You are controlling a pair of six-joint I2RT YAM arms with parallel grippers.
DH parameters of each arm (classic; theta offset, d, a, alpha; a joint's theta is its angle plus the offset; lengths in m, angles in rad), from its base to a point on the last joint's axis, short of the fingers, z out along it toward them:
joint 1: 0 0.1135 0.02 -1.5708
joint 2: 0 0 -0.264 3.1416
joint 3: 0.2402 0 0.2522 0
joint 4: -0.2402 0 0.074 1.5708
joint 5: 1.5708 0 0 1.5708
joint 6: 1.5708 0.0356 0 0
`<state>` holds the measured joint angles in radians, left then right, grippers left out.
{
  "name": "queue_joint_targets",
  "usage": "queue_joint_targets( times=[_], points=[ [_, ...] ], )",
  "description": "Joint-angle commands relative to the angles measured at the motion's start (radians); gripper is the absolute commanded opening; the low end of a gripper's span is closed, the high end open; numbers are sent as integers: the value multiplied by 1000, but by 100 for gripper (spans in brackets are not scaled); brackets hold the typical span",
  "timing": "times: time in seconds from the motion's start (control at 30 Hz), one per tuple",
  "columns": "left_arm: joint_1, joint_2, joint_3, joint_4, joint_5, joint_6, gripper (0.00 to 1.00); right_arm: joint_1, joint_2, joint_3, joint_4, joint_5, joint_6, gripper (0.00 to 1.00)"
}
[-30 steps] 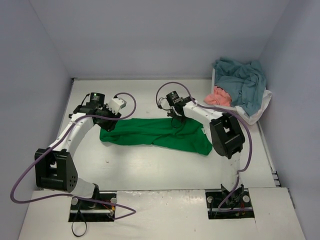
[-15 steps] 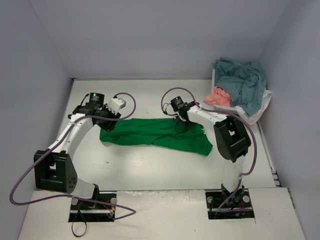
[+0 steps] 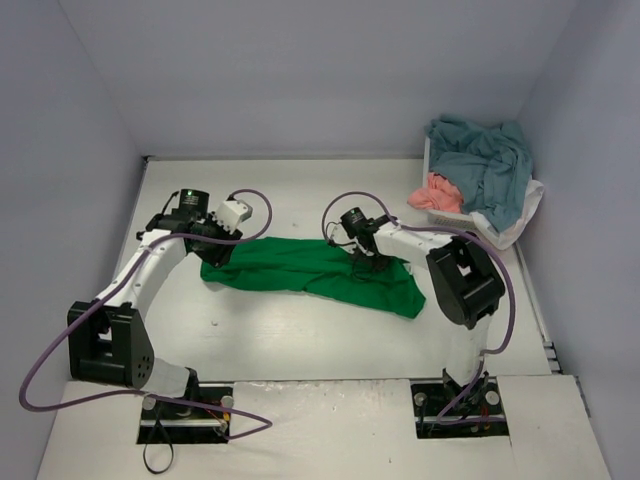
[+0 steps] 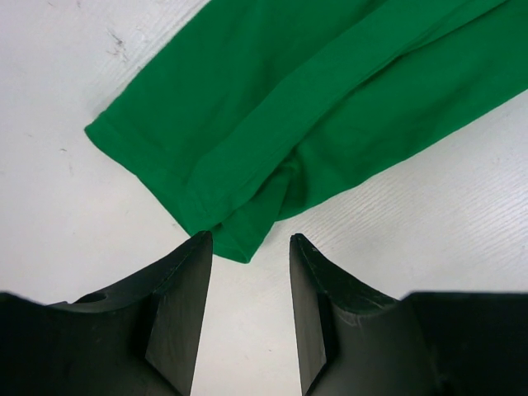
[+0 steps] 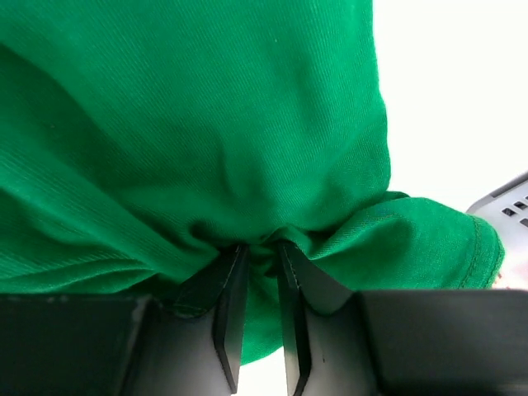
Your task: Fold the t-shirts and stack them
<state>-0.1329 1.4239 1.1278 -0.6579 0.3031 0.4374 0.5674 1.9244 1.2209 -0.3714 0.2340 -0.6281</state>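
Observation:
A bright green t-shirt lies in a long crumpled band across the middle of the table. My right gripper is down on its right part; in the right wrist view its jaws stand narrow, with a puckered fold of the green cloth pinched between the tips. My left gripper hovers at the shirt's left end. In the left wrist view it is open with bare table between the fingers, and the corner of the green cloth lies just beyond the tips.
A white mesh basket stands at the back right against the wall, holding a teal t-shirt and a salmon pink one. Walls close in the table on the left, back and right.
My right gripper has slid a little nearer and to the right with the cloth, drawing the shirt's right part toward the near side. Its jaws look slightly wider. The left arm has hardly moved.

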Motion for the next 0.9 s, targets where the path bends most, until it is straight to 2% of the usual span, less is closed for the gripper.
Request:
queue_joint_targets(
  times=[0.0, 0.1, 0.33, 0.47, 0.7, 0.87],
  points=[
    [-8, -34, -8, 15, 22, -5, 37, 22, 30, 5, -29, -120, 41, 19],
    [-8, -20, -19, 27, 25, -3, 37, 31, 62, 38, -29, -111, 62, 23],
    [-20, 21, -5, 63, 18, -3, 37, 29, -43, 123, -31, -50, 87, 37],
    [-31, 58, 6, 89, 11, -9, 37, 31, -88, 140, -31, -22, 102, 38],
    [-50, 110, 10, 124, -5, -6, 38, 54, -143, 112, -34, -44, 113, 37],
    [-50, 168, 7, 165, -28, 9, 37, 88, -153, 66, -37, -79, 108, 25]
  ],
)
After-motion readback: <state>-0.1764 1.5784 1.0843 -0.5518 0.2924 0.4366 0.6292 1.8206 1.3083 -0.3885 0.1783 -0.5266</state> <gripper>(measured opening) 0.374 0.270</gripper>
